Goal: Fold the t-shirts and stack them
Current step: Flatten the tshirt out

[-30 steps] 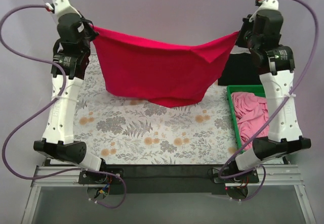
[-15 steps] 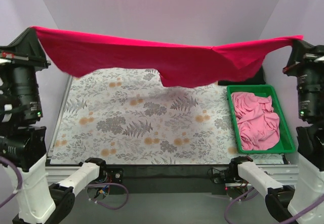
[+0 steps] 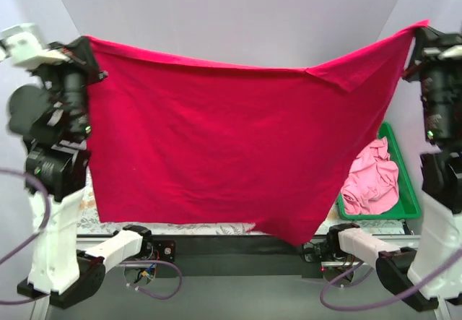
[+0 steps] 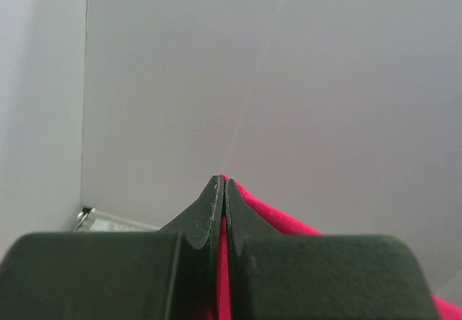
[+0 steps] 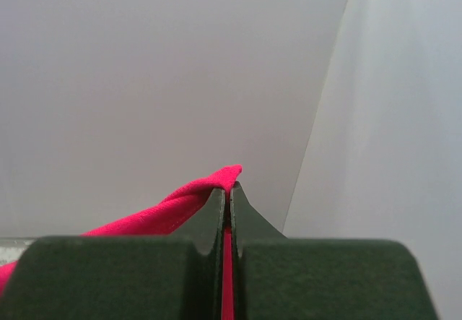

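Note:
The crimson red t-shirt (image 3: 231,146) hangs spread wide in the air between my two raised arms and fills the middle of the top view. My left gripper (image 3: 88,43) is shut on its upper left corner; red cloth (image 4: 267,208) shows between and beside the closed fingers in the left wrist view. My right gripper (image 3: 419,29) is shut on its upper right corner; red cloth (image 5: 180,197) drapes over the closed fingers in the right wrist view. Pink t-shirts (image 3: 372,179) lie crumpled in the bin at the right. The black t-shirt is hidden behind the red one.
A green plastic bin (image 3: 404,190) stands at the right edge of the table. A strip of the floral tablecloth (image 3: 180,227) shows below the shirt's hem. Grey walls rise behind and at both sides.
Both arms have lifted the red shirt higher and toward the camera. It has gone from a sagging band to a full hanging sheet that hides most of the table.

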